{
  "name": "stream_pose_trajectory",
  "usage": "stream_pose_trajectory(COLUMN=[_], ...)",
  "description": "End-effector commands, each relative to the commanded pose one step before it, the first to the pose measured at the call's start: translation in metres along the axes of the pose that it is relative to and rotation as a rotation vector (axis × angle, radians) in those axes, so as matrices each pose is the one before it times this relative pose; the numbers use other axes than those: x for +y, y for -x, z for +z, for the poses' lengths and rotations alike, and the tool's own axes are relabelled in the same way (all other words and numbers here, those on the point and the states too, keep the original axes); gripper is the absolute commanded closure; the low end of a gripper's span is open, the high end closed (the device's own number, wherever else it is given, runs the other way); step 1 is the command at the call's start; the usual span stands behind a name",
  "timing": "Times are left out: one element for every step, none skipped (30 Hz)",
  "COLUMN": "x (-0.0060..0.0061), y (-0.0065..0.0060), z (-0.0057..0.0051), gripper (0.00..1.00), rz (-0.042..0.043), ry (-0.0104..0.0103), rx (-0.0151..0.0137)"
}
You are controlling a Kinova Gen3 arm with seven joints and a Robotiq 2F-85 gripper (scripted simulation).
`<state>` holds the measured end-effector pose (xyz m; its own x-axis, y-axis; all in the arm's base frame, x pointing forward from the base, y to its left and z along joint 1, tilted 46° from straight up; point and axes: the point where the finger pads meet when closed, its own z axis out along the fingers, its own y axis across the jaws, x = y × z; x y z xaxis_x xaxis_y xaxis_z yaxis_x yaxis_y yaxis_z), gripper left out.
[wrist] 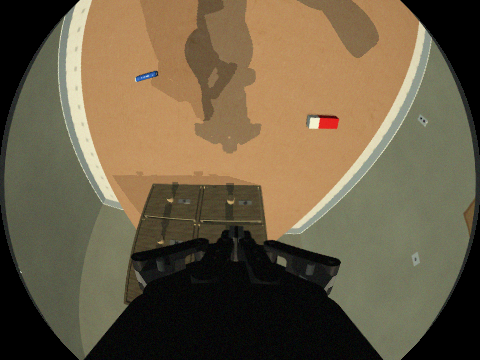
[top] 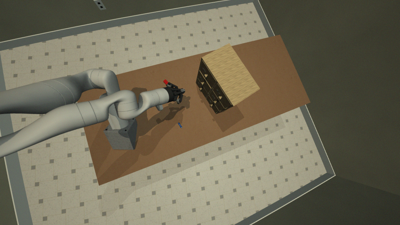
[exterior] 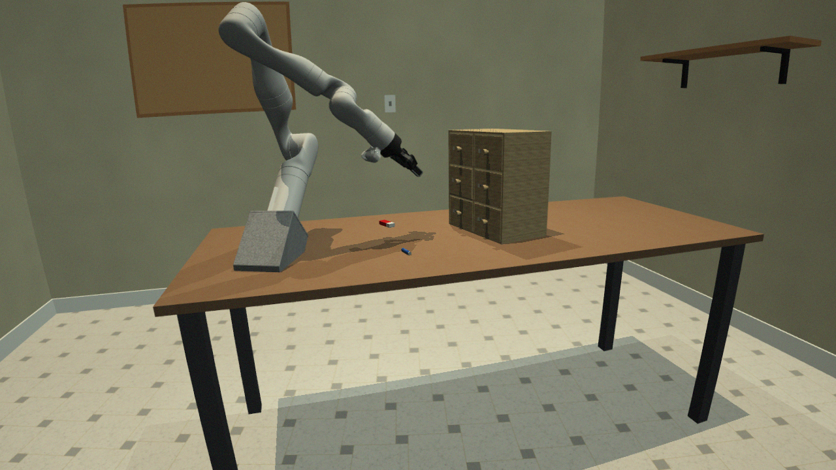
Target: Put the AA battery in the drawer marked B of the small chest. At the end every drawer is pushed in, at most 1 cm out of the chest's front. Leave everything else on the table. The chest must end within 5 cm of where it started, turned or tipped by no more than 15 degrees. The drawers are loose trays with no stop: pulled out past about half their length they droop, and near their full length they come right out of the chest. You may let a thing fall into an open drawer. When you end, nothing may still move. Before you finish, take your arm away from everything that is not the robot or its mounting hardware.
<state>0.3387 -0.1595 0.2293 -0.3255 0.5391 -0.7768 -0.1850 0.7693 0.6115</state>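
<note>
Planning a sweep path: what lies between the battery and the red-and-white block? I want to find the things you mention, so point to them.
In the wrist view, only the arm's shadow crosses the table between battery [top: 180, 125] [exterior: 406, 251] [wrist: 146, 76] and block [top: 165, 82] [exterior: 386, 223] [wrist: 323, 122].

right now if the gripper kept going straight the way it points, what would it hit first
Probably the front of the chest, likely its lower part; the gripper slants down towards it, so the table just before it is possible too. Depth is unclear.
</note>
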Motion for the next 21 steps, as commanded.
stream_pose_trajectory(x=[-0.00725, 0.00008, -0.00006, 0.00000, 0.00004, -0.00005, 0.00009, -0.00009, 0.00012, -0.00011, 0.00012, -0.00011, 0.00000, 0.00000, 0.00011, -0.00010, 0.00010, -0.00009, 0.00009, -0.00008, 0.00007], y=[0.00484, 0.00027, 0.00017, 0.00016, 0.00011, 0.00002, 0.00001, -0.00013, -0.00011, -0.00028, -0.00025, -0.00043, 0.00000, 0.00000, -0.00041, -0.00058, -0.00056, -0.00073, -0.00071, -0.00086, -0.00084], z=[-0.00841, -0.00251, -0.00250, -0.00261, -0.00271, -0.00272, -0.00287, -0.00280, -0.00299, -0.00287, -0.00306, -0.00292, 0.00000, 0.00000, -0.00308, -0.00293, -0.00307, -0.00290, -0.00301, -0.00282, -0.00291], gripper=[1.00, 1.00, 1.00, 1.00, 1.00, 1.00, 1.00, 1.00, 1.00, 1.00, 1.00, 1.00, 1.00, 1.00, 1.00, 1.00, 1.00, 1.00, 1.00, 1.00, 1.00], rz=[-0.01791, 0.00010, -0.00005, 0.00001, 0.00005, -0.00004, 0.00008, -0.00006, 0.00008, -0.00006, 0.00006, -0.00005, 0.00000, 0.00000, 0.00005, -0.00004, 0.00004, -0.00003, 0.00003, -0.00002, 0.00002], ry=[-0.02669, 0.00000, -0.00002, 0.00000, 0.00000, -0.00002, 0.00003, -0.00003, 0.00004, -0.00004, 0.00004, -0.00003, 0.00000, 0.00000, 0.00003, -0.00002, 0.00002, -0.00001, 0.00001, 0.00001, 0.00000], rx=[0.04607, 0.02004, 0.02088, 0.02136, 0.02190, 0.02257, 0.02281, 0.02360, 0.02360, 0.02440, 0.02422, 0.02492, 0.00000, 0.00000, 0.02462, 0.02517, 0.02474, 0.02513, 0.02458, 0.02480, 0.02412])
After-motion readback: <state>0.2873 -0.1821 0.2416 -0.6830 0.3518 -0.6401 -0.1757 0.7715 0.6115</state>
